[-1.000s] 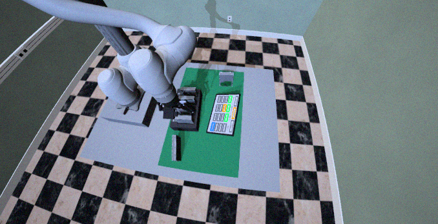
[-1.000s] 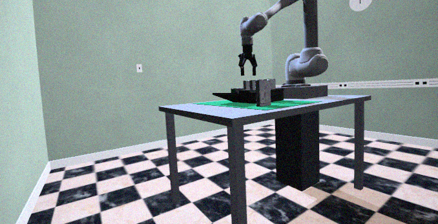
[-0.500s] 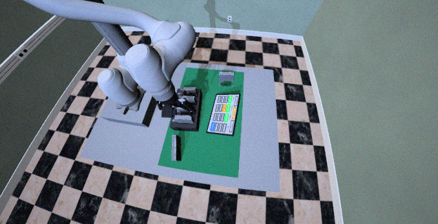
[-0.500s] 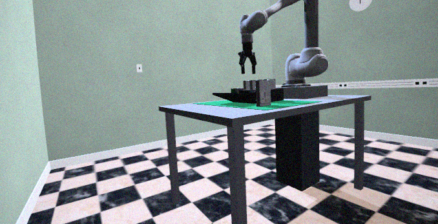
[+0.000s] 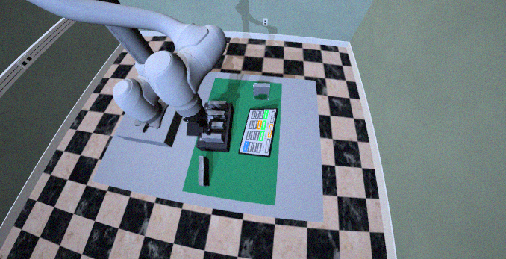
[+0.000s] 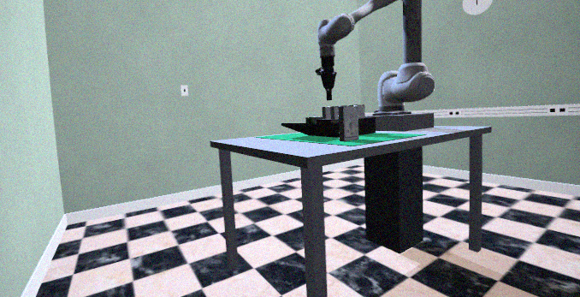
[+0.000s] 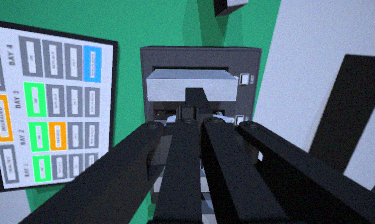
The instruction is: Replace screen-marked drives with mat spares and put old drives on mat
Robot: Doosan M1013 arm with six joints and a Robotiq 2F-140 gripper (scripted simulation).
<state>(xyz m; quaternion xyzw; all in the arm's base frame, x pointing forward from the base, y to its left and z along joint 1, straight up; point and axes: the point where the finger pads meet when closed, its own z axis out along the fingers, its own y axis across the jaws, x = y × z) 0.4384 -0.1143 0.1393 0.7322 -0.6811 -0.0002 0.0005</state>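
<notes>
My gripper [image 5: 207, 130] [image 6: 328, 99] [image 7: 193, 101] is shut and empty, its fingertips above the drives in the dark dock [image 5: 230, 127] [image 7: 204, 56]. The bay 4 drive [image 5: 212, 138] [image 7: 164, 92] stands in the dock; a drive [image 5: 217, 104] also shows in the far end bay. My fingers partly hide the middle bays in the wrist view. The screen [image 5: 257, 132] [image 7: 54, 107] shows blue for bay 4, green for bays 3 and 1, green plus orange for bay 2, and orange DEGRADED. One drive [image 5: 201, 171] [image 6: 350, 125] stands upright on the green mat [image 5: 239, 183].
Another silver drive [image 5: 261, 91] is on the mat's far part, beyond the screen; its exact posture is hard to tell. The robot's base block [image 5: 149, 134] stands on the table [image 5: 298, 160] beside the mat, on the dock's side.
</notes>
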